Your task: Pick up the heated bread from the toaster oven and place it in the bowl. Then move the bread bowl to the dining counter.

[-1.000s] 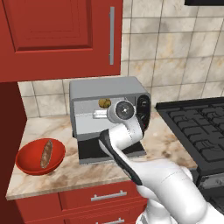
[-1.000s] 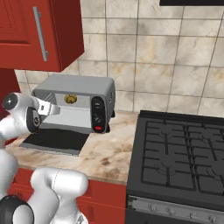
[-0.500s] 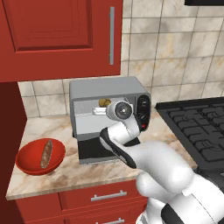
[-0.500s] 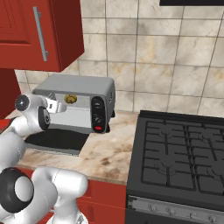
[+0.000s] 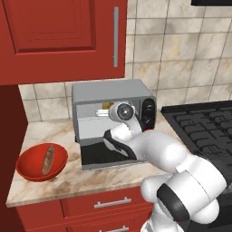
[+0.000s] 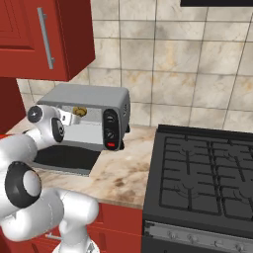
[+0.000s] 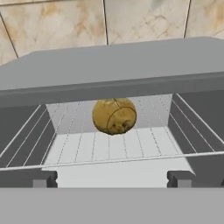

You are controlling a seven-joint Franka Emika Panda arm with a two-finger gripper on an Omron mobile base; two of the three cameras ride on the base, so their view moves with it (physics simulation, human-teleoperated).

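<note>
Red upper cabinet w/ a long metal handle hangs over the left part of the scene; tiled wall behind. Black stove fills the right side, just beside the marbled worktop, which sits over red drawers. On the worktop, against the far wall, stands the toaster oven, silver-grey, door dropped open toward the near side, black control panel w/ knobs and a red button on its right end (button clearest in the right base view). White arm reaches from the near side to the oven mouth. Left of the oven, well apart from it and near the worktop's front edge, sits the red bowl w/ a long thin brown bread stick lying in it. Gripper is at the oven opening, fingers spread wide, nothing between them, aimed inward. The heated bread, a small lumpy golden-brown roll, rests on the wire rack inside the oven, roughly centred left-right, farther in than the fingertips and not touching them.
</note>
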